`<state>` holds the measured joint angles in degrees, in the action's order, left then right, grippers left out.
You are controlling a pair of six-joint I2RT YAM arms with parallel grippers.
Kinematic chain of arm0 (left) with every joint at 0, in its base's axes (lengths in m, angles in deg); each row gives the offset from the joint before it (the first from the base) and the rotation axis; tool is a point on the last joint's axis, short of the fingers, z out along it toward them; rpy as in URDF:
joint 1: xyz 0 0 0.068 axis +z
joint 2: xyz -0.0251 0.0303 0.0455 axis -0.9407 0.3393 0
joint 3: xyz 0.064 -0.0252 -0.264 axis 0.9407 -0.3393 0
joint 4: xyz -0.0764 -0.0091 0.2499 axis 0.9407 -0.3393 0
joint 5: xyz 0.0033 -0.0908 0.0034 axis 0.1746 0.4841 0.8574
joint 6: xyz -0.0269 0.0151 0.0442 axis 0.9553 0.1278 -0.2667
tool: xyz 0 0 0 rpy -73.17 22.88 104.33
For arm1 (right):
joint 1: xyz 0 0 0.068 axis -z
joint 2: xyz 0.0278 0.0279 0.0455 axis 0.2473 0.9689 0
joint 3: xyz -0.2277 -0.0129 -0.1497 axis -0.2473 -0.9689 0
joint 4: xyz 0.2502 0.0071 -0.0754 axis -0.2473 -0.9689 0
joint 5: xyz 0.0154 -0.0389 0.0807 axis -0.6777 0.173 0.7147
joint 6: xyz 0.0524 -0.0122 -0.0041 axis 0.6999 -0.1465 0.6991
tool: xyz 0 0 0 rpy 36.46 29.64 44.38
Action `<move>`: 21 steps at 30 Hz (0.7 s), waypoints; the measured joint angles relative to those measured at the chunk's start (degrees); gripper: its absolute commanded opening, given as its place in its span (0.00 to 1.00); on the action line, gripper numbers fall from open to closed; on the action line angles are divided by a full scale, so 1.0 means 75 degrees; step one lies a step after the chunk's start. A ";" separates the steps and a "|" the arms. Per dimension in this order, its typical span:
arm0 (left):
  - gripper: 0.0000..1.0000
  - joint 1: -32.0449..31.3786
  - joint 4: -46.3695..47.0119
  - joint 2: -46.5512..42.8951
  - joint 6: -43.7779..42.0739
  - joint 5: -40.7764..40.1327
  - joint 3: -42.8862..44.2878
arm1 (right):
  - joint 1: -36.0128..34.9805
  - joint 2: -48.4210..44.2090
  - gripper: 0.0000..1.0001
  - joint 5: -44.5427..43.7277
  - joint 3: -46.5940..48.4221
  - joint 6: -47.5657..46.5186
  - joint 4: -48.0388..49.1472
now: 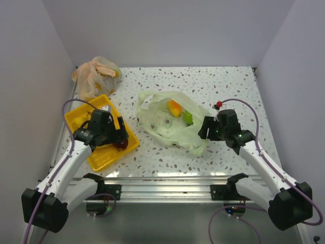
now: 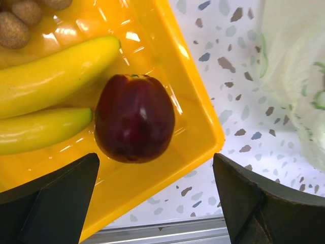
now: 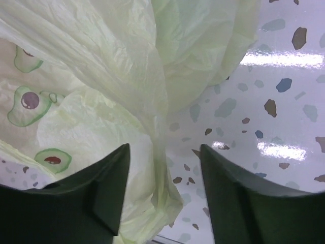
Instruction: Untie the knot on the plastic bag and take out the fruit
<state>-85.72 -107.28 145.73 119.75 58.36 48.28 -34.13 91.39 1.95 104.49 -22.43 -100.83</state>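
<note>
The pale green plastic bag [image 1: 165,127] lies open mid-table, with an orange-yellow fruit [image 1: 174,107] and a green round fruit [image 1: 188,118] showing inside. My right gripper [image 1: 204,128] is open at the bag's right edge; in its wrist view a gathered fold of the bag [image 3: 152,101] runs between the spread fingers [image 3: 101,188]. My left gripper [image 1: 122,134] hangs open over the yellow tray [image 1: 104,157]. The dark red apple [image 2: 134,118] rests in the tray just beyond the fingers [image 2: 56,198], untouched. Two bananas [image 2: 56,71] and the brown round fruits [image 2: 20,20] lie beside the apple.
An orange-beige plastic bag [image 1: 96,76] is crumpled at the back left, behind the tray. Side walls close in the speckled table [image 1: 228,86]. A metal rail [image 1: 162,180] runs along the near edge between the arm bases.
</note>
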 measured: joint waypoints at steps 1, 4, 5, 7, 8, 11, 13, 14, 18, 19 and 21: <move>1.00 0.0000 0.0035 -0.0082 -0.0017 0.0044 0.0047 | 0.0000 0.0000 0.70 -0.0012 0.0067 -0.0044 -0.0102; 1.00 0.0000 0.0239 -0.0434 -0.0137 0.0274 0.0254 | 0.0000 0.0003 0.85 -0.0029 0.0367 -0.0221 -0.0388; 1.00 0.0000 0.0341 -0.0551 -0.0152 0.0393 0.0341 | 0.0000 0.0003 0.87 -0.0029 0.0525 -0.0312 -0.0498; 1.00 -0.0029 0.0580 -0.0705 -0.0163 0.0627 0.0533 | 0.0000 0.0055 0.95 -0.0026 0.0895 -0.0449 -0.0676; 1.00 -0.0082 0.0714 -0.0749 -0.0157 0.0726 0.0656 | 0.0000 0.0105 0.97 -0.0026 0.1113 -0.0507 -0.0755; 1.00 -0.0493 0.1247 -0.0711 -0.0125 0.0857 0.1000 | 0.0000 0.0446 0.99 -0.0023 0.1813 -0.0647 -0.0880; 1.00 -0.1099 0.1632 -0.0498 -0.0076 0.0737 0.1209 | 0.0000 0.0758 0.99 -0.0017 0.2194 -0.0653 -0.0889; 1.00 -0.1486 0.1839 -0.0271 -0.0052 0.0676 0.1335 | 0.0000 0.0947 0.99 -0.0006 0.2378 -0.0638 -0.0892; 1.00 -0.2626 0.2806 0.0804 0.0061 0.0501 0.1687 | -0.0006 0.1638 0.99 0.0035 0.2760 -0.0513 -0.0737; 1.00 -0.2871 0.3092 0.1154 0.0073 0.0391 0.1722 | -0.0015 0.1880 0.99 0.0032 0.2862 -0.0490 -0.0729; 1.00 -0.3261 0.3544 0.1731 0.0082 0.0175 0.1743 | -0.0061 0.2299 0.99 -0.0006 0.3025 -0.0478 -0.0708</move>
<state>-110.18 -80.70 158.71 120.36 59.67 61.35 -34.59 108.64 1.90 127.18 -26.01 -106.15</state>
